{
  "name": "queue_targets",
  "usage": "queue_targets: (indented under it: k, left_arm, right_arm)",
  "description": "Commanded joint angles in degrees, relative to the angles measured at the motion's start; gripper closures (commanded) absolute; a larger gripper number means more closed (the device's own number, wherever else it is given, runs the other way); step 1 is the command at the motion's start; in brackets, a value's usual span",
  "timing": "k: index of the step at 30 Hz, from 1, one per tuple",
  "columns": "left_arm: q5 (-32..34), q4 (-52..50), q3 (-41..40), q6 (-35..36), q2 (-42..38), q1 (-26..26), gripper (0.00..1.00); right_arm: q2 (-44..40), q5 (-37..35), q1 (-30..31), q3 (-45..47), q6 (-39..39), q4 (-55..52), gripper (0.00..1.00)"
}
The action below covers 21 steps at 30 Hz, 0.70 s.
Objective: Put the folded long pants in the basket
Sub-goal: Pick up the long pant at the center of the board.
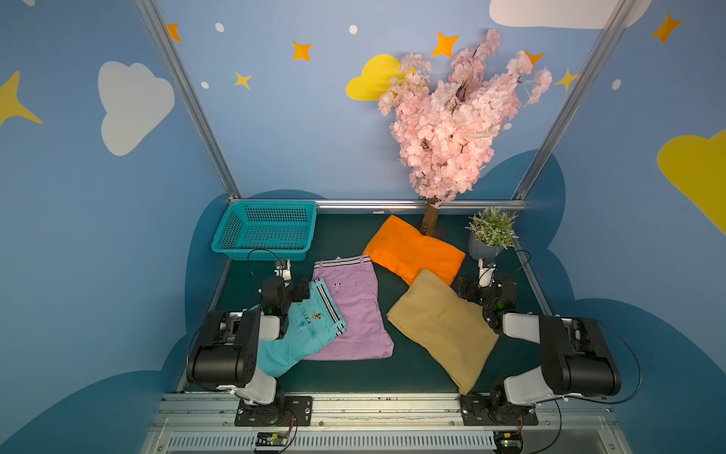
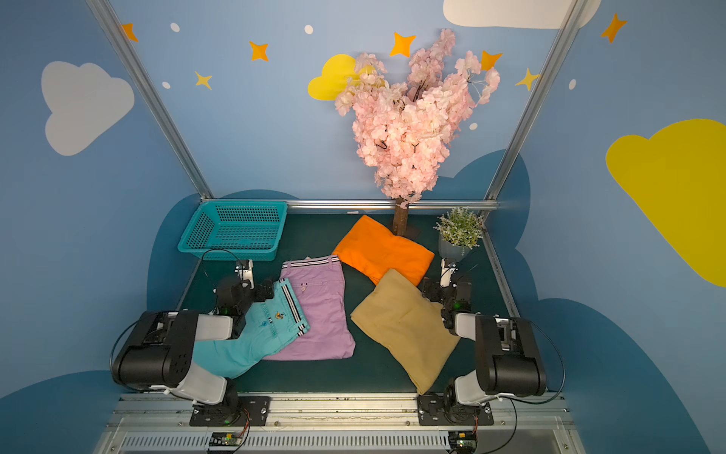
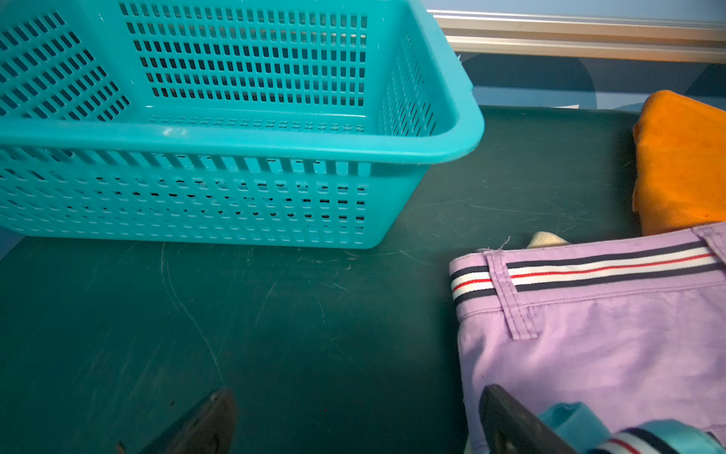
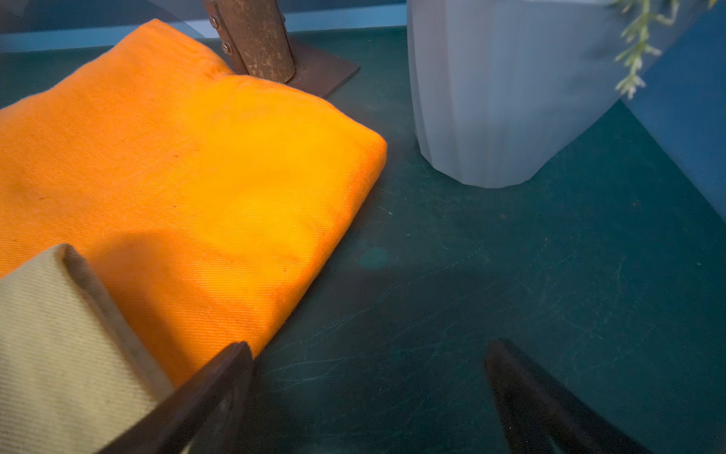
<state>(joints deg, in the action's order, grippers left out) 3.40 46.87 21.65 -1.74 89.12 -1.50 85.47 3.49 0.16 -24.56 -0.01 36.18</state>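
The teal mesh basket (image 1: 267, 230) (image 3: 235, 137) stands empty at the back left of the green mat. Four folded long pants lie on the mat. The teal pair (image 1: 302, 334) overlaps the lilac pair (image 1: 357, 314) (image 3: 589, 334). The orange pair (image 1: 414, 251) (image 4: 176, 177) lies at the back, with the tan pair (image 1: 440, 326) (image 4: 59, 353) overlapping its near corner. My left gripper (image 1: 292, 281) (image 3: 358, 393) is open over bare mat at the lilac waistband's corner, facing the basket. My right gripper (image 1: 485, 285) (image 4: 369, 346) is open beside the orange pair's edge, holding nothing.
A pink blossom tree's trunk (image 1: 432, 216) (image 4: 255, 39) stands just behind the orange pair. A grey pot with a green plant (image 1: 489, 239) (image 4: 503, 98) sits in the back right corner. A cream cloth tip (image 3: 544, 239) peeks from behind the lilac waistband. Aluminium rails border the mat.
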Motion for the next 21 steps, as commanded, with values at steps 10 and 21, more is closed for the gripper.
queue_targets:
  k: [10, 21]
  left_arm:
    - [20.0, -30.7, 10.9, -10.6, -18.8, 4.0, 0.0]
    - [-8.8, -77.9, 19.2, -35.1, -43.7, -4.6, 0.02]
  right_arm:
    - [-6.8, -6.6, 1.2, -4.7, 2.4, -7.9, 0.02]
    - [-15.3, 24.9, 2.4, -20.1, 32.9, -35.3, 0.17]
